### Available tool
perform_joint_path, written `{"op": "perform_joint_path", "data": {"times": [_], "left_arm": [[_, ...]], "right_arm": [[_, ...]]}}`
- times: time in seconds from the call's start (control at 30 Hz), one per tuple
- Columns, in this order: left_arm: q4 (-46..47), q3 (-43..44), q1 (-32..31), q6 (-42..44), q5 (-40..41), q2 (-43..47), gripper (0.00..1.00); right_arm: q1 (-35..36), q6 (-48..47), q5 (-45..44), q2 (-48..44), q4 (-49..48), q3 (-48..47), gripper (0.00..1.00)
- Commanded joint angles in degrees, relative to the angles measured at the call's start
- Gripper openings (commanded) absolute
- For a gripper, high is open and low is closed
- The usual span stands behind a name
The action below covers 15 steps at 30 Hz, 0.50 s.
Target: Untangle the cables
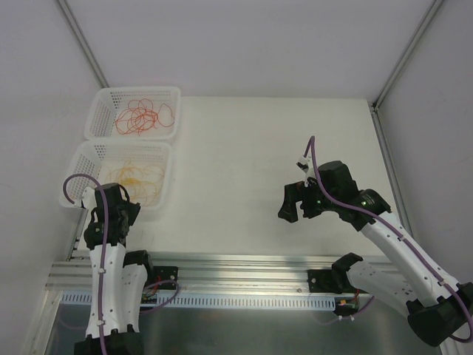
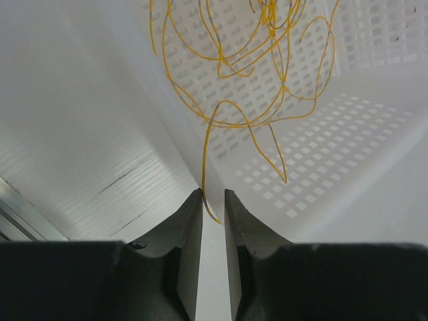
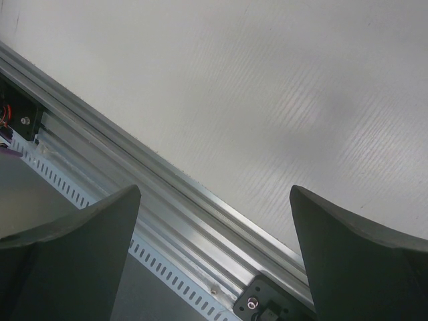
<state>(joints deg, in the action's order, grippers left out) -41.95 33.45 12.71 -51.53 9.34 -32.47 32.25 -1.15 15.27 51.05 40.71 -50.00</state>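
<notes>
Yellow-orange cables [image 1: 140,177] lie in loose loops in the near white basket [image 1: 83,157]; red-orange cables [image 1: 140,117] lie in the far basket [image 1: 103,95]. My left gripper [image 1: 117,198] hangs at the near basket's front edge. In the left wrist view its jaws [image 2: 212,194] stand a narrow gap apart. One loose end of a yellow cable [image 2: 206,154] runs down into that gap along the left finger, not pinched. My right gripper [image 1: 295,209] hovers over bare table, open wide [image 3: 214,194] with nothing between its fingers.
The two baskets stand one behind the other at the table's left edge. An aluminium rail [image 1: 244,274] runs along the near edge under both arm bases. Frame posts [image 1: 81,41] rise at the back corners. The basket's perforated wall [image 2: 361,40] is close ahead of the left fingers.
</notes>
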Motion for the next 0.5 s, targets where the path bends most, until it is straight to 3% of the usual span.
{"op": "perform_joint_path", "data": {"times": [0.0,0.1,0.4,0.47], "left_arm": [[-0.06,-2.07,-0.32,-0.5,2.17,2.31,0.17],[0.12,-3.04,-0.32,-1.2,2.17,4.51,0.17],[0.21,-5.24,-0.32,-2.69,3.58,6.8,0.35],[0.12,-6.2,-0.32,-3.31,3.66,7.41,0.35]], "right_arm": [[0.27,-1.14,-0.41,0.1,-0.1,-0.8,1.0],[0.36,-1.23,-0.33,-0.07,-0.02,-0.72,0.99],[0.36,-1.14,-0.68,-0.16,-0.02,-0.45,1.0],[0.27,-1.31,-0.76,-0.16,0.07,-0.63,1.0]]}}
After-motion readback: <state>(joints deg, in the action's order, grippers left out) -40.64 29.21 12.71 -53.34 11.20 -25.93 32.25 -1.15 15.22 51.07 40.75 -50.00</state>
